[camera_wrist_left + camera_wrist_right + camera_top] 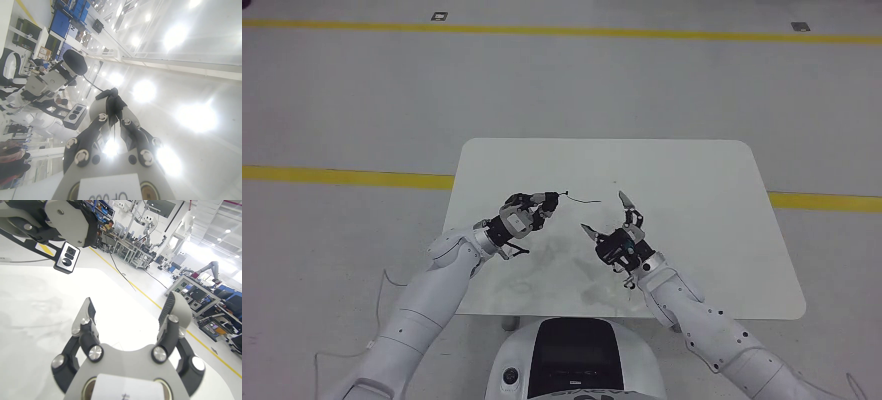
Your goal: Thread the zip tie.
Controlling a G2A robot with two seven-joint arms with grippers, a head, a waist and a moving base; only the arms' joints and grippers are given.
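The zip tie (577, 198) is a thin black strap held above the white table (702, 190). My left gripper (545, 206) is shut on one end of it, and the free tail runs toward my right gripper (606, 216). In the left wrist view the strap (114, 111) is pinched between the shut fingers (100, 106), and its tail (92, 85) curves off toward the right gripper's dark pad (74, 62). My right gripper (130, 308) stands open beside the tail's tip, nothing between its ribbed pads (166, 308). The left gripper (66, 222) hangs close above and beyond it.
The table's far edge (607, 141) and its right edge (777, 220) border bare floor with yellow lines (342, 178). Faint smudges (542, 275) mark the tabletop near the arms. Benches and other robot arms (147, 237) stand far off in the room.
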